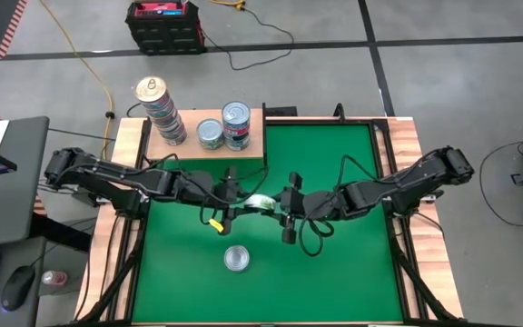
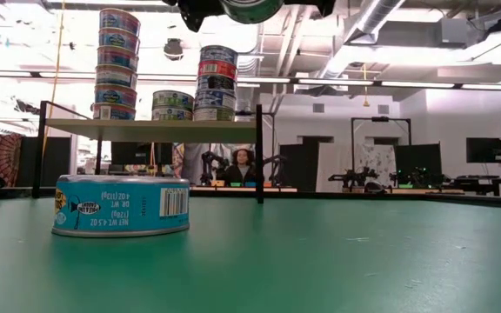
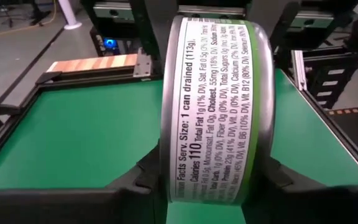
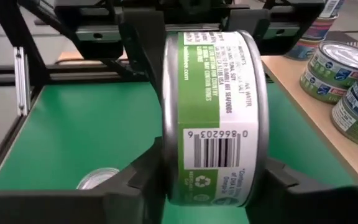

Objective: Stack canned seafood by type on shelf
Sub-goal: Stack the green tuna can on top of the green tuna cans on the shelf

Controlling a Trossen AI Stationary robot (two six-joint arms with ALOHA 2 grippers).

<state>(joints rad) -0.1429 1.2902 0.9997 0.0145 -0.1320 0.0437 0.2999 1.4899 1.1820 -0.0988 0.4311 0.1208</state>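
Observation:
A green-labelled tin (image 1: pixel 261 202) is held on edge between both grippers, high above the middle of the green mat (image 1: pixel 334 263). My left gripper (image 1: pixel 251 201) reaches in from the table's left and my right gripper (image 1: pixel 276 204) from the right; both are shut on this tin. It also shows at the top of the low view (image 2: pixel 250 9). A blue-labelled tin (image 1: pixel 236 259) rests flat on the mat nearer the front. The light-wood shelf (image 1: pixel 189 147) stands on legs at the far left and carries three stacks of tins: a tall one (image 1: pixel 162 113), a short one (image 1: pixel 210 134) and a middle one (image 1: pixel 236 125). My left gripper pinches the tin across its two flat faces (image 3: pixel 169 168), one finger (image 3: pixel 143 180) on each face. The fingers come level from the table's left. The tin stands on edge, lifted clear of the mat. My right gripper pinches the same tin across its two flat faces (image 4: pixel 169 171), one finger (image 4: pixel 140 177) on each face. The fingers come level from the table's right, opposite the left gripper's. The tin stands on edge, its barcode toward this wrist.
The shelf board stands above the mat on dark posts (image 2: pixel 259 152). The table's light wood rim (image 1: pixel 407 145) and dark rails frame the mat. Bare mat lies to the right and near the front. A person (image 2: pixel 243 163) sits far behind the table.

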